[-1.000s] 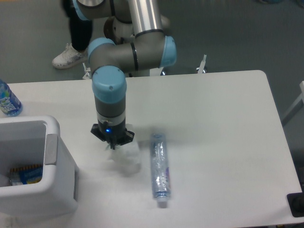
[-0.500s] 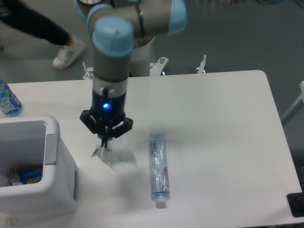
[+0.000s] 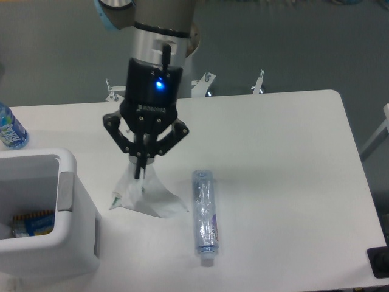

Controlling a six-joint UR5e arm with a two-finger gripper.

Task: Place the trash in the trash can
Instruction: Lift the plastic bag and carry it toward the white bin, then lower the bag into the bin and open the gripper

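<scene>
Clenched on the top of the white paper wad (image 3: pixel 144 194), the claw (image 3: pixel 141 171) has risen since half a second ago, so the paper now hangs stretched into a cone below the fingertips, its lower edge well above the counter (image 3: pixel 273 146). Just right of it the clear plastic bottle (image 3: pixel 204 216) lies flat where it was. At the left stands the white trash can (image 3: pixel 45 219), with a blue-labelled bottle (image 3: pixel 10 129) behind it.
</scene>
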